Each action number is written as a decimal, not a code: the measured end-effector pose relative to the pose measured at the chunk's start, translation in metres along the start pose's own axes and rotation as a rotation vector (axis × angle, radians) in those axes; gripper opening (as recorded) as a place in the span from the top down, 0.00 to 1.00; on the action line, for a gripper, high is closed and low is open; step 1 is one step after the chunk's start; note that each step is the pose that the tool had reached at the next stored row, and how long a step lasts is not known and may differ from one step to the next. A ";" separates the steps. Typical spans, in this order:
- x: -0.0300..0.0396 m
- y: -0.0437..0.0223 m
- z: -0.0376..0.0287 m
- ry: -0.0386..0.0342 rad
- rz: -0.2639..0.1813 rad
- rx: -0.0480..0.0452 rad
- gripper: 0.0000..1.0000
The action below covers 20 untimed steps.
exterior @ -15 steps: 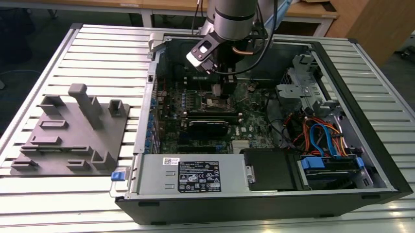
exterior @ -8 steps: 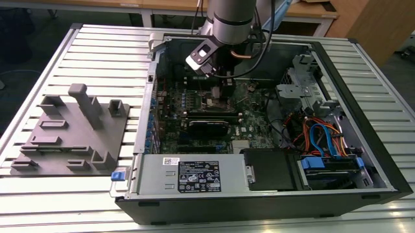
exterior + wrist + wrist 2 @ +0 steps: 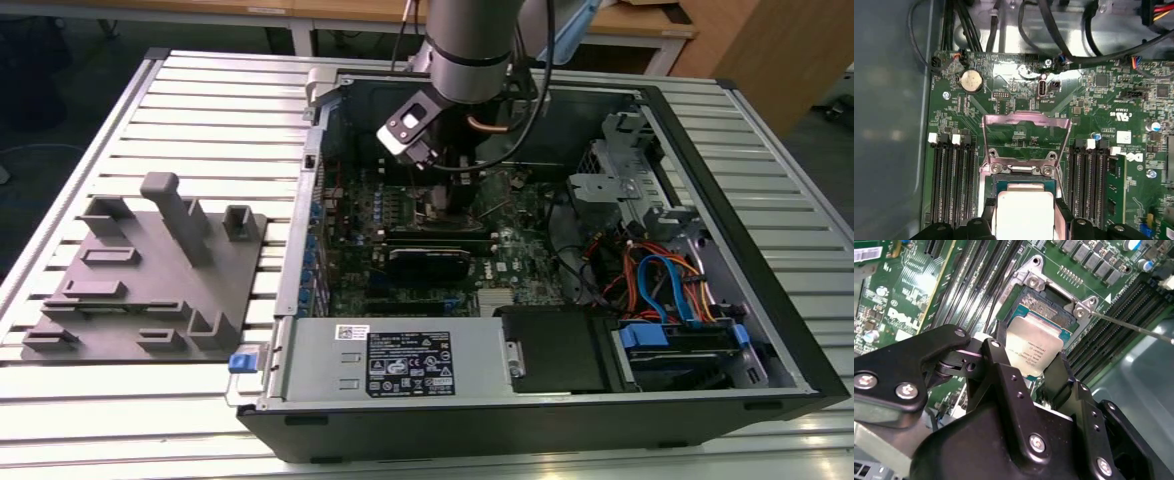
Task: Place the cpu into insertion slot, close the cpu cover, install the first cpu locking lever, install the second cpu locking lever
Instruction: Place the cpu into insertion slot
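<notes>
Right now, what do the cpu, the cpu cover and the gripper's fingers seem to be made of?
The cpu: silvery-grey metal top, dull sheen with print. The cpu cover: thin bare sheet metal, glossy, reflecting light. The fingers: matte black with screw heads; plastic or coated metal, cannot tell.

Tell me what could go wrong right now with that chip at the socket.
1. The gripper holds the cpu over the insertion slot, and part of the slot is exposed. Set down skewed, the cpu could jam or damage the slot.
2. The cpu cover stands raised at the slot's edge, where the gripper might knock it.
</notes>
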State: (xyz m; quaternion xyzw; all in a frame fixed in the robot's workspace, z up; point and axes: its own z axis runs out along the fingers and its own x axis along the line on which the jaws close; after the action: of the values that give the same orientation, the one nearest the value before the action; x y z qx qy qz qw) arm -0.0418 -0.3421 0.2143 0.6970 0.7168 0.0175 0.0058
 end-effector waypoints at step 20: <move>0.0023 -0.0037 0.0200 -0.0003 0.006 -0.0001 0.46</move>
State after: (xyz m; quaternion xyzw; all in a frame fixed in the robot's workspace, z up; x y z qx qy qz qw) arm -0.0449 -0.3395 0.1941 0.6990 0.7149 0.0174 0.0059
